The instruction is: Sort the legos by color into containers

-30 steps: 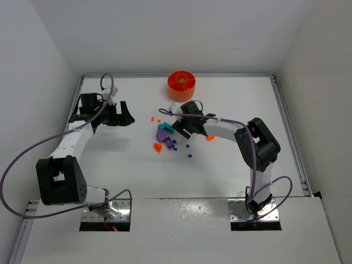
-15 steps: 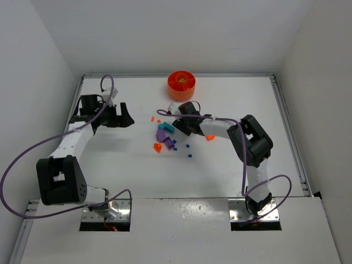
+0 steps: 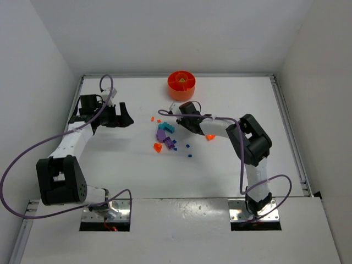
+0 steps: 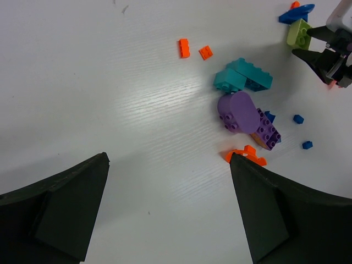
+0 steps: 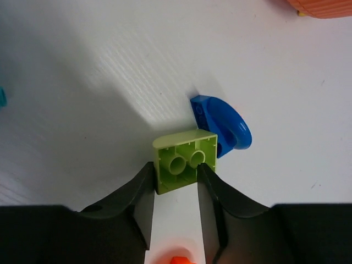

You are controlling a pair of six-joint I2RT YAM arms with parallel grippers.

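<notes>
The legos lie in a loose pile mid-table: purple pieces [image 4: 239,113], cyan bricks [image 4: 242,77], small orange bits [image 4: 184,48], an orange arch [image 4: 245,155] and tiny blue squares [image 4: 298,118]; the pile also shows in the top view [image 3: 164,135]. My right gripper [image 5: 175,184] is shut on a lime green brick [image 5: 184,162], low over the table beside a blue rounded piece [image 5: 228,129]. The round orange dish [image 3: 171,88] stands at the back. My left gripper [image 4: 170,209] is open and empty, left of the pile.
An orange piece [image 3: 209,137] lies on the table under my right forearm. The dish rim [image 5: 324,8] shows at the top right of the right wrist view. White walls enclose the table on the left, back and right.
My right gripper has shifted slightly toward the back left and its elbow has swung left. The left arm has not moved.
</notes>
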